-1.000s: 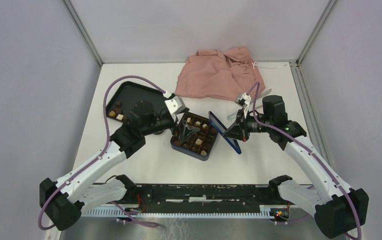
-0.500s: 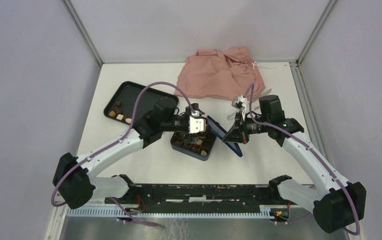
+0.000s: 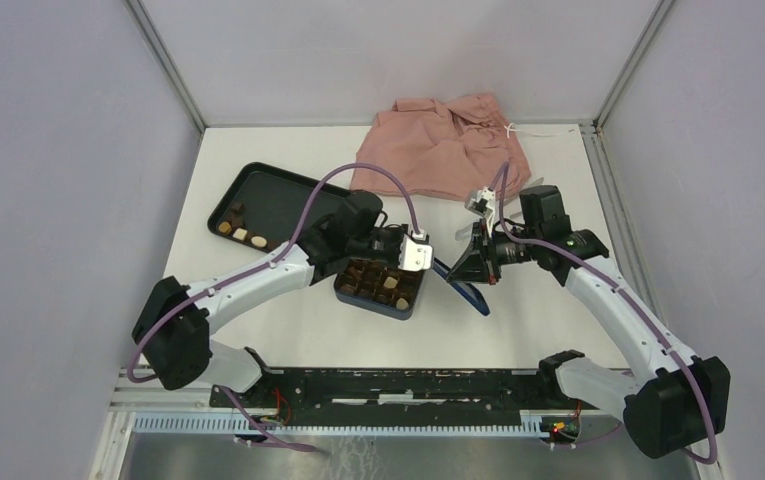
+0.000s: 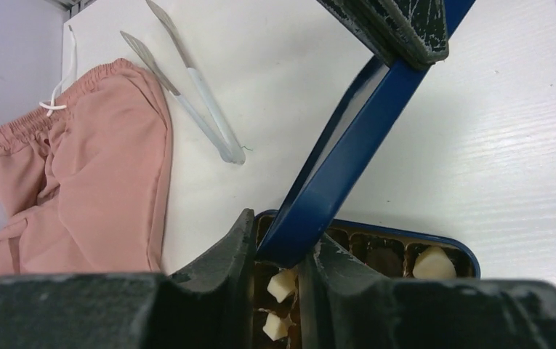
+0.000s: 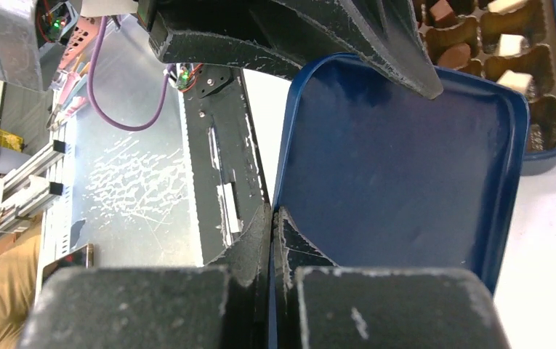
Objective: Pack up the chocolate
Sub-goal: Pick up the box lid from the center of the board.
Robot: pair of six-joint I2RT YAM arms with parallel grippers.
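Observation:
Chocolate pieces, brown and cream-white, fill the gridded dark blue box at the table's middle. Its blue lid stands tilted on edge just right of the box. My right gripper is shut on the lid's thin rim, as the right wrist view shows. My left gripper reaches across the box. In the left wrist view it is shut on the lid's lower corner, just above white chocolate in the box.
A black tray with several loose chocolates lies at the left. A pink cloth is bunched at the back of the table. Clear tweezers lie beside the cloth.
My left arm has swung right, from over the box's left side to the lid's lower corner, and its wide-open jaws have closed on that corner. The right gripper stays on the lid.

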